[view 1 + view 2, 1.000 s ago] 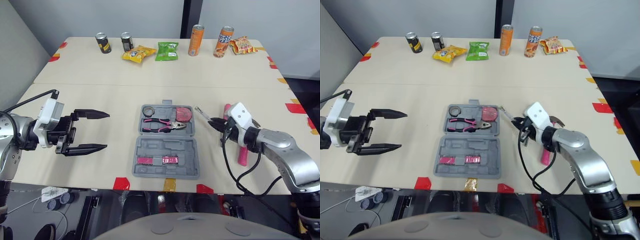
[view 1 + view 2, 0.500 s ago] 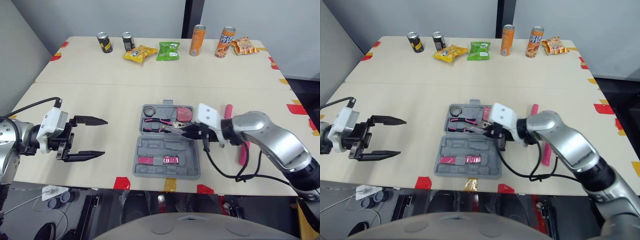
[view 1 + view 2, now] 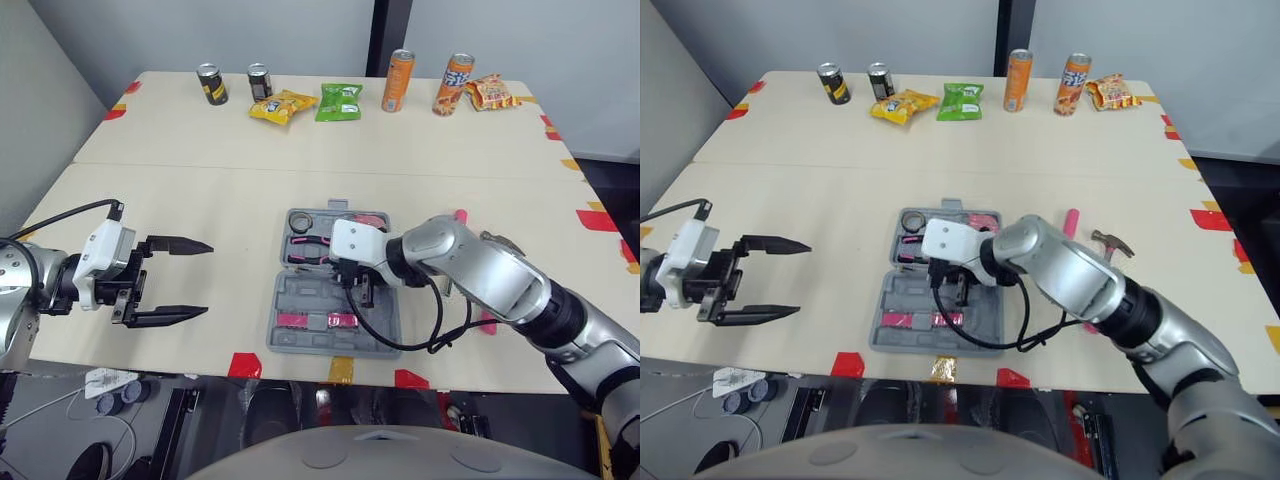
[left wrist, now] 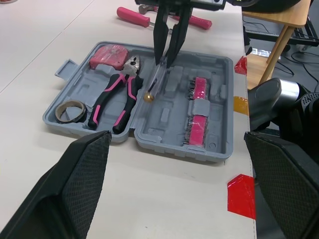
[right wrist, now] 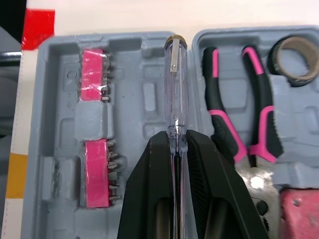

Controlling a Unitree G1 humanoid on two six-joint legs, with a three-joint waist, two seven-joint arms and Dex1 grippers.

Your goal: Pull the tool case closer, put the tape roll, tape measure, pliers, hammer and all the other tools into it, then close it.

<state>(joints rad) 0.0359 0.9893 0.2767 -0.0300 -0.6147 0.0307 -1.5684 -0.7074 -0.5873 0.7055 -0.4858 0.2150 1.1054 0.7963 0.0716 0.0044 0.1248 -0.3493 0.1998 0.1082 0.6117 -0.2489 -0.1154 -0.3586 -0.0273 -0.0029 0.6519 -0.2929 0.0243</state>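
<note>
Seating screwdriver [image 5: 173, 84] | right gripper [image 5: 177, 138] pinches its shaft | lower flat into case [image 5: 149, 64] recess near hinge | left gripper [image 3: 207, 279] spread

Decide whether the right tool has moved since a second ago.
Yes. The right tool, shut on the screwdriver, swung leftward from beside the tool case to above its middle.

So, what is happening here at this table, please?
The robot is packing an open tool case. Its right gripper is shut on a clear-handled screwdriver, holding it low over the middle of the case. The pliers, tape roll and pink tape measure already lie inside. The hammer lies on the table beside the case, not yet packed. The left gripper hovers open and empty, apart from the case.
</note>
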